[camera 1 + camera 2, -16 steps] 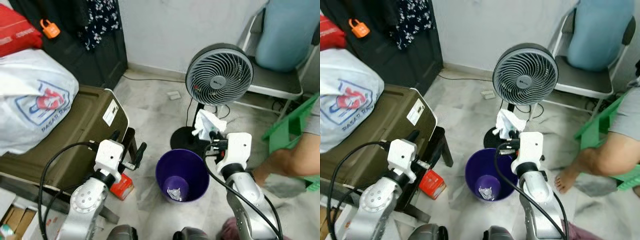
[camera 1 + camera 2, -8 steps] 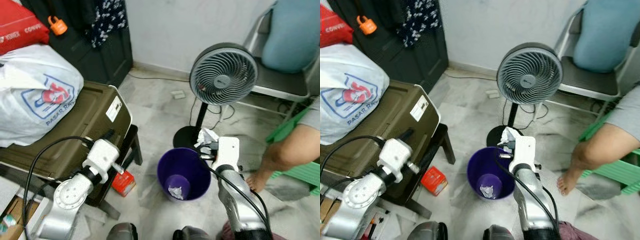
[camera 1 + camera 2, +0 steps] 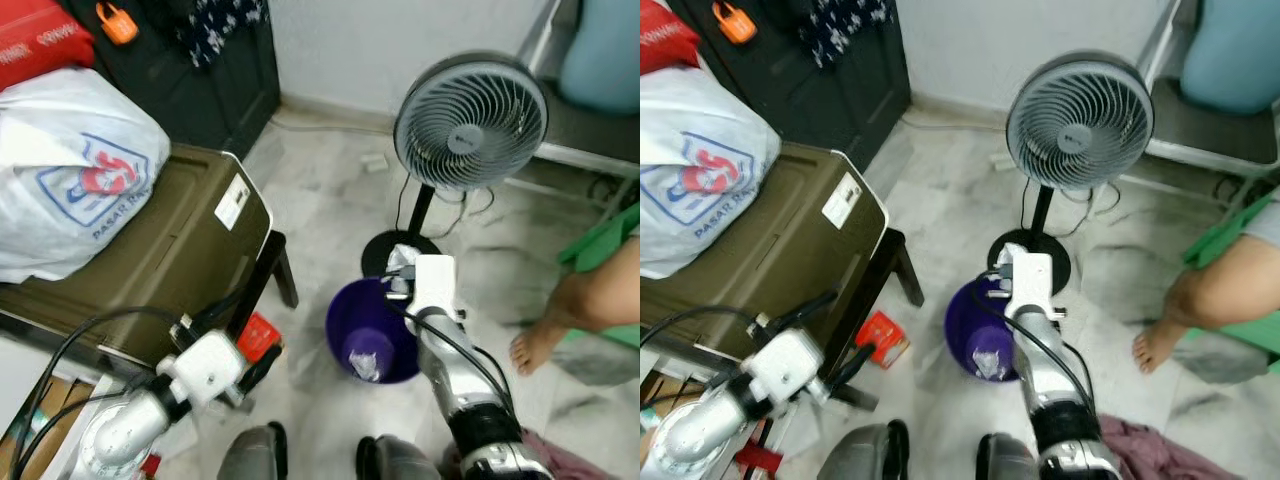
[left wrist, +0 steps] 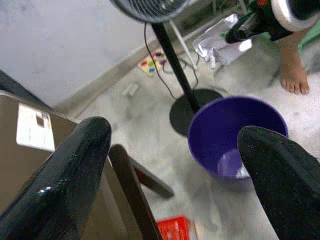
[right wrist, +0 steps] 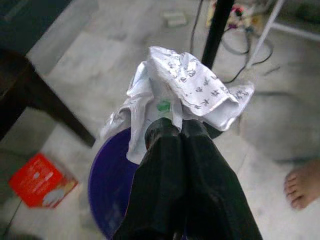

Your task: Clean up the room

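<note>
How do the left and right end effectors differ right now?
The left end effector has its fingers spread wide and holds nothing; the right end effector is pinched shut on a crumpled wrapper. The left hangs low beside the brown case; the right sits over the purple bin's rim. Both have black fingers.

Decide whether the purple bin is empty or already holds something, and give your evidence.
Not empty. A small crumpled clear wrapper lies at the bottom of the purple bin. The right gripper holds a white wrapper above its rim.
</note>
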Controlling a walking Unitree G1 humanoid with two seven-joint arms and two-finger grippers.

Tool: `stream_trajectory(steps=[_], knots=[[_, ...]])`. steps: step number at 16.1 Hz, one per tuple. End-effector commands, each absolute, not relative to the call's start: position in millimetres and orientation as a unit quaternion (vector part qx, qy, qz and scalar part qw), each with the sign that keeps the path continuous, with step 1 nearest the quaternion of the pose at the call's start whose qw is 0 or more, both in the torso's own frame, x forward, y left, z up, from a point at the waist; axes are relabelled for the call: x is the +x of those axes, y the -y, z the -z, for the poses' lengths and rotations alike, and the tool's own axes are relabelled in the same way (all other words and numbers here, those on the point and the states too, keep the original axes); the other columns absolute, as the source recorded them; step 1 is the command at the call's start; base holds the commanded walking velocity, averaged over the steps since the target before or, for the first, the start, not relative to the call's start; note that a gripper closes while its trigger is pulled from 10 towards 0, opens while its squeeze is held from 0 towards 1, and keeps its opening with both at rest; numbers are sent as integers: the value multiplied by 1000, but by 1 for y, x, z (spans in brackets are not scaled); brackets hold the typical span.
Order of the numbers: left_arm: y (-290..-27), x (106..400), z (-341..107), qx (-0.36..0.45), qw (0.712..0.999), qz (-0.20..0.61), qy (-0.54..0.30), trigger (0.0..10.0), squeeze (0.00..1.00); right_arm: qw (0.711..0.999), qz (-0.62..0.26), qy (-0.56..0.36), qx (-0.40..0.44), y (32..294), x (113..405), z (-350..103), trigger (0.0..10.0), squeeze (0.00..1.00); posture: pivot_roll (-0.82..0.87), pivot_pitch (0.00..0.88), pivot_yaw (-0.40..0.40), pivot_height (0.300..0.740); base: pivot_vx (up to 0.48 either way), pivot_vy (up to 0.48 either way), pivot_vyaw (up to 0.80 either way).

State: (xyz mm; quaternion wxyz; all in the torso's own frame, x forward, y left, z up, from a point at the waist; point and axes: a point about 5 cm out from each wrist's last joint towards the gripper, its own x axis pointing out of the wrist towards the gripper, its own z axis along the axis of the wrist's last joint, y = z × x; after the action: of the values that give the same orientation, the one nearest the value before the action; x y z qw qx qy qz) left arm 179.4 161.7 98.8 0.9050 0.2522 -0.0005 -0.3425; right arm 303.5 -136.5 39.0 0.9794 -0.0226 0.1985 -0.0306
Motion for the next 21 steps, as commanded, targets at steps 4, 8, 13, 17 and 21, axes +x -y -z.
stream_trajectory(steps=[4, 8, 13, 17, 21], knots=[[-161, 175, -96, 256, 906, 337, -16, 10000, 0, 971, 54, -232, 7, 134, 304, -20, 10000, 0, 284, 307, 102, 740, 0, 0, 0], [-145, 191, -67, 247, 910, 330, -35, 10000, 0, 958, 93, -270, 7, 139, 297, -3, 10000, 0, 290, 340, 111, 740, 0, 0, 0], [-155, 181, -93, 246, 912, 328, -11, 10000, 0, 960, 102, -262, -3, 143, 299, -3, 10000, 753, 267, 343, 106, 740, 0, 0, 0], [-158, 181, -96, 245, 917, 315, -5, 10000, 0, 963, 99, -251, -9, 145, 302, -5, 10000, 831, 267, 336, 98, 740, 0, 0, 0], [-158, 180, -103, 239, 921, 307, -4, 10000, 0, 976, 80, -200, -1, 137, 313, -20, 10000, 1000, 265, 321, 96, 740, 0, 0, 0]])
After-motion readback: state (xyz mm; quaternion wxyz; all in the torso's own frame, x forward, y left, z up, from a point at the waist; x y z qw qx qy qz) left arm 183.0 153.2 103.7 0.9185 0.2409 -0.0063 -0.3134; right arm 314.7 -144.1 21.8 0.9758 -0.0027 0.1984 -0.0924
